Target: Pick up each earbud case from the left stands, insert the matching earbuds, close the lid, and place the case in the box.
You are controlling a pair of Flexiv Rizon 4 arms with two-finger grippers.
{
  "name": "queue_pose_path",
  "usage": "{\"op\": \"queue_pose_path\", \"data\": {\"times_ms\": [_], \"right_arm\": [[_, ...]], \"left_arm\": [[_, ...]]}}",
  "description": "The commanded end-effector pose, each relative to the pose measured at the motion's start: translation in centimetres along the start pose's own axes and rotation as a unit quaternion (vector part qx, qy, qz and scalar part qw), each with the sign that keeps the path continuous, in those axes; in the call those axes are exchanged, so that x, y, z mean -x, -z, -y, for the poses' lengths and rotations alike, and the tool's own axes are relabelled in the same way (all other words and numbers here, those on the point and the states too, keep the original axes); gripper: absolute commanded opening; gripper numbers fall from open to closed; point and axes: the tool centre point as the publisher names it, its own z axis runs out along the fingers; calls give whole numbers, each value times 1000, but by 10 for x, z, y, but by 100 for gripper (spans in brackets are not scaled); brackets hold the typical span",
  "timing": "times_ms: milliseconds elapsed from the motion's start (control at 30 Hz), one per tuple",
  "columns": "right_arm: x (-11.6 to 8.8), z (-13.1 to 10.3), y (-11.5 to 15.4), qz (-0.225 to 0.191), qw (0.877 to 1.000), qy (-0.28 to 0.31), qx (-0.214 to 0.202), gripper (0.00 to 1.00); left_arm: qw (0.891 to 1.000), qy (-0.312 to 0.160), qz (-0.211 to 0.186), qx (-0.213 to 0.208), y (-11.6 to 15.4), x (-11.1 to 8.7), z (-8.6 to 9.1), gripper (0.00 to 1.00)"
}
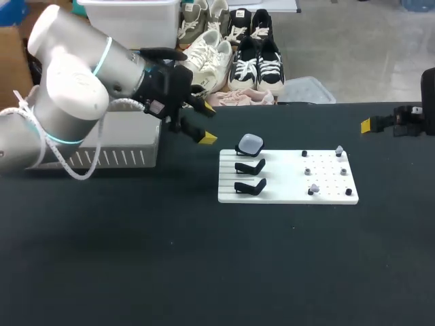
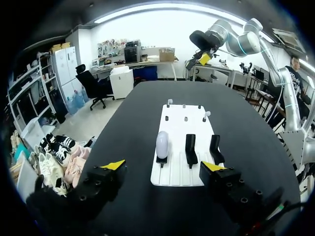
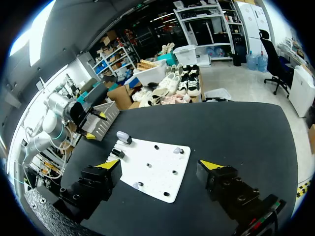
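Earbud case [image 1: 249, 143] is sitting on the farthest of three black stands, at the left end of the white board [image 1: 285, 195] on the black surface [image 1: 136, 258]. The other two stands [image 1: 250, 167] line up just in front of it. Little earbuds [image 1: 339, 152] sit over at the board's right end. My left claw [image 1: 206, 123] hangs just left of the case, not touching it, fingers spread with nothing in them. The slotted box [image 1: 115, 157] sits behind that arm. My right claw [image 1: 380, 123] is way off by the surface's right edge.

Left wrist view: left claw [image 2: 163, 165] is released, and the case [image 2: 162, 144] stands upright on its stand right ahead, in line with the gap between the fingers. The two other stands [image 2: 190, 149] are beside it.

Right wrist view: right claw [image 3: 160, 164] is released too, gripping nothing. The board [image 3: 152, 172] lies ahead of it, with the case [image 3: 123, 136] at its far end and the box [image 3: 101, 120] beyond.
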Motion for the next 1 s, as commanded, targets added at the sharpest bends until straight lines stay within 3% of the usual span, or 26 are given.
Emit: {"op": "queue_pose_path", "data": {"times_ms": [33, 567, 667, 800, 1000], "right_arm": [[0, 0, 0, 0, 1000, 0, 0, 100], [0, 0, 0, 0, 1000, 0, 0, 100], [0, 0, 0, 0, 1000, 0, 0, 100], [0, 0, 0, 0, 1000, 0, 0, 100], [0, 0, 0, 0, 1000, 0, 0, 100]], "left_arm": [[1000, 5, 7, -13, -14, -1, -6, 100], [999, 12, 38, -37, -41, -2, -7, 100], [998, 12, 41, -41, -42, -1, -7, 91], [998, 17, 45, -45, -48, 0, -8, 100], [998, 18, 48, -48, -53, 2, -10, 100]]}}
